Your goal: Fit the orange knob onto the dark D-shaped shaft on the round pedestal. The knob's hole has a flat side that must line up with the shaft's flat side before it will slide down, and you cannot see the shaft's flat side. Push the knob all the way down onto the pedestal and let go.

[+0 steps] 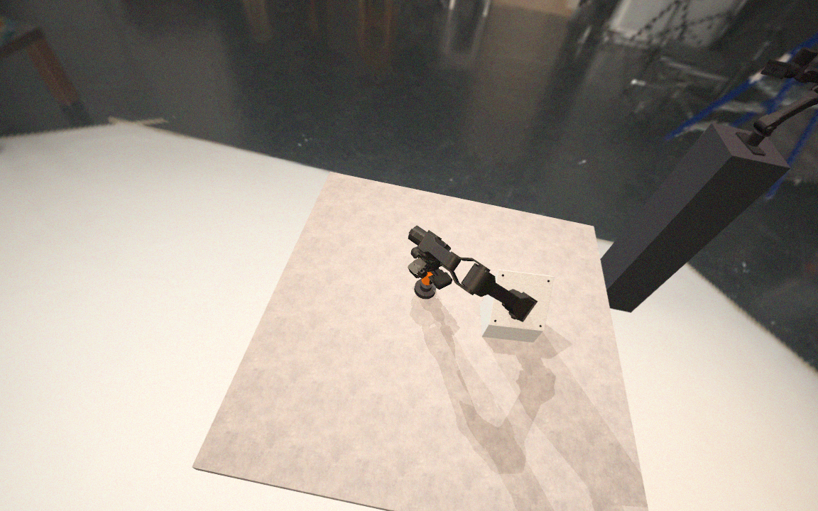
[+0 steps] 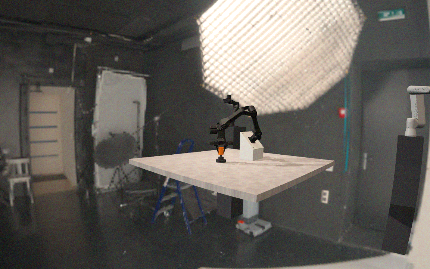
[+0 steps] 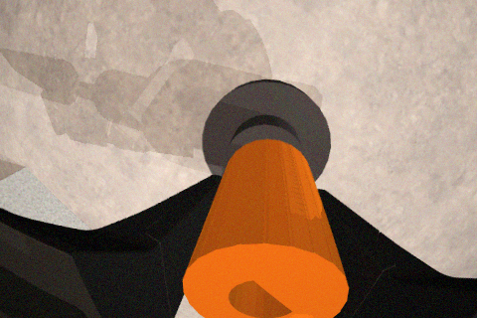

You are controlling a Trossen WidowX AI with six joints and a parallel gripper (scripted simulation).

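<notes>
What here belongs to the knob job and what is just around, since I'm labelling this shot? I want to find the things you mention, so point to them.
Job:
- orange knob (image 1: 427, 279) (image 2: 221, 150) (image 3: 265, 209), gripped
- gripper (image 1: 427, 277) (image 2: 221, 151)
- round pedestal (image 1: 424, 294) (image 2: 221, 160) (image 3: 268, 99)

Just around:
- blue stepladder (image 2: 180, 194)
- white chair (image 2: 19, 179)
- green sign (image 2: 391, 14)
</notes>
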